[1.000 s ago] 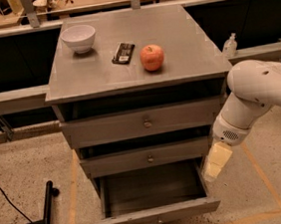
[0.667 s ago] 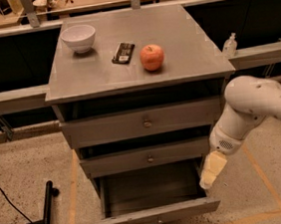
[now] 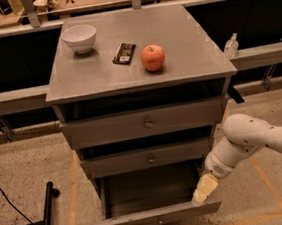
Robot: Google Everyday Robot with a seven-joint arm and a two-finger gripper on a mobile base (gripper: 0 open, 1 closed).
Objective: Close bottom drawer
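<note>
The grey cabinet (image 3: 140,59) has three drawers. The bottom drawer (image 3: 157,216) is pulled far out, its slim front panel low in the view and its inside empty. The middle drawer (image 3: 150,159) and top drawer (image 3: 145,124) stand almost shut. My white arm (image 3: 249,141) comes in from the right. My gripper (image 3: 203,189), with pale yellow fingers, points down at the right end of the bottom drawer, just above and behind its front panel. It holds nothing that I can see.
On the cabinet top stand a white bowl (image 3: 79,38), a dark flat packet (image 3: 124,53) and a red apple (image 3: 153,57). A black stand (image 3: 45,220) lies on the floor at left. A small bottle (image 3: 231,45) stands on the ledge at right.
My arm has swung down and to the left; the gripper has dropped from beside the middle drawer to the right end of the open bottom drawer's front. The drawer has not visibly moved.
</note>
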